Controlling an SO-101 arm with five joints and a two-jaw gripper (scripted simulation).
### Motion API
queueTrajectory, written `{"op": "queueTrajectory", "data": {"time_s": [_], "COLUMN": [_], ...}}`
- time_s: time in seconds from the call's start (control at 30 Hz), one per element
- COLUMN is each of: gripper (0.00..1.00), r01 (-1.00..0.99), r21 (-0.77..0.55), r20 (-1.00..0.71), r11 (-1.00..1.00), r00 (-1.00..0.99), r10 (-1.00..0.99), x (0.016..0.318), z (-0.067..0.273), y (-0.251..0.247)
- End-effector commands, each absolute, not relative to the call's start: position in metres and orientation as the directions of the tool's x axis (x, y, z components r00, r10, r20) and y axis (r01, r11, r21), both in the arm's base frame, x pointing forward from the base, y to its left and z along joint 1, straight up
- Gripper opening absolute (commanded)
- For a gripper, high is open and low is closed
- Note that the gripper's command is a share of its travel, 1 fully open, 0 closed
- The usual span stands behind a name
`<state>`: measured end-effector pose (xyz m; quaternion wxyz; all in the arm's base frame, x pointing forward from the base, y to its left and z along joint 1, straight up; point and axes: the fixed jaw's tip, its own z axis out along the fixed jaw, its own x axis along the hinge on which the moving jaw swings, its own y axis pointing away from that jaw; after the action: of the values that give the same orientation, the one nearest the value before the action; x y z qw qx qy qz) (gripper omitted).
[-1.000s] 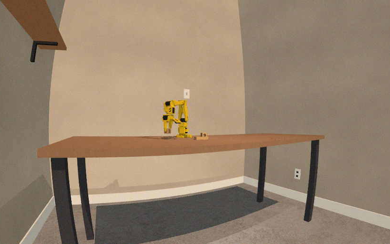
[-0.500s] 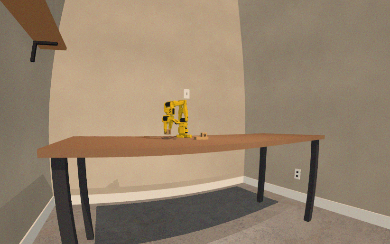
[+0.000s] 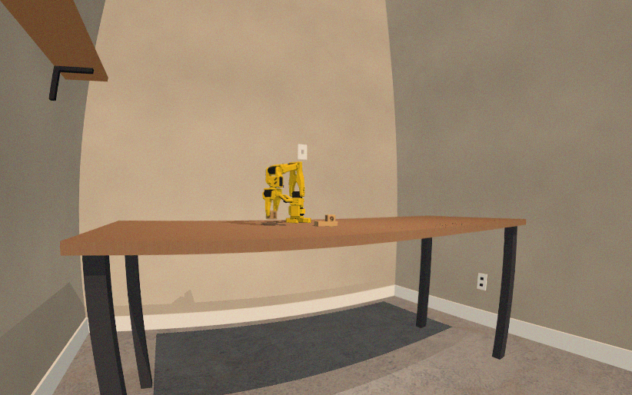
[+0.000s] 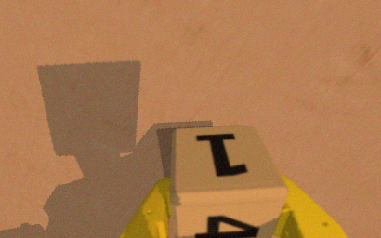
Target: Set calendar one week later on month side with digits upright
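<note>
My gripper (image 3: pixel 272 214) (image 4: pixel 228 218) is shut on a wooden number cube (image 4: pixel 226 167) (image 3: pixel 274 214). In the wrist view the cube fills the space between my yellow fingers; its far face shows a 1 and the face toward the camera shows a 4. It hangs just above the bare table top, left of the arm's base. The wooden tray (image 3: pixel 322 224) lies flat on the table right of the base. A second cube (image 3: pixel 330 218) stands in it and shows a 9.
The arm's yellow base (image 3: pixel 298 215) stands on the long wooden table (image 3: pixel 186 235) between the held cube and the tray. The cube and fingers cast a dark shadow (image 4: pixel 91 112) on the table below. A shelf hangs on the wall at upper left.
</note>
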<state>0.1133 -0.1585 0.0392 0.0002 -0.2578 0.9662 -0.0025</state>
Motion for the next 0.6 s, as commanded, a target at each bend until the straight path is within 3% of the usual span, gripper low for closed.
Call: {"op": "queueTrajectory", "data": {"time_s": [0.0,0.57], "gripper": [0.0,0.0], "r01": [-0.495,-0.495], "r21": [-0.029,-0.029], "r20": [-0.003,-0.003], "r11": [0.869,0.869], "r00": [-0.869,-0.869], "r10": [-0.495,-0.495], "x": [0.1135,0.1136], "z": [0.0411,0.035], "y": [-0.1617,-0.1617]}}
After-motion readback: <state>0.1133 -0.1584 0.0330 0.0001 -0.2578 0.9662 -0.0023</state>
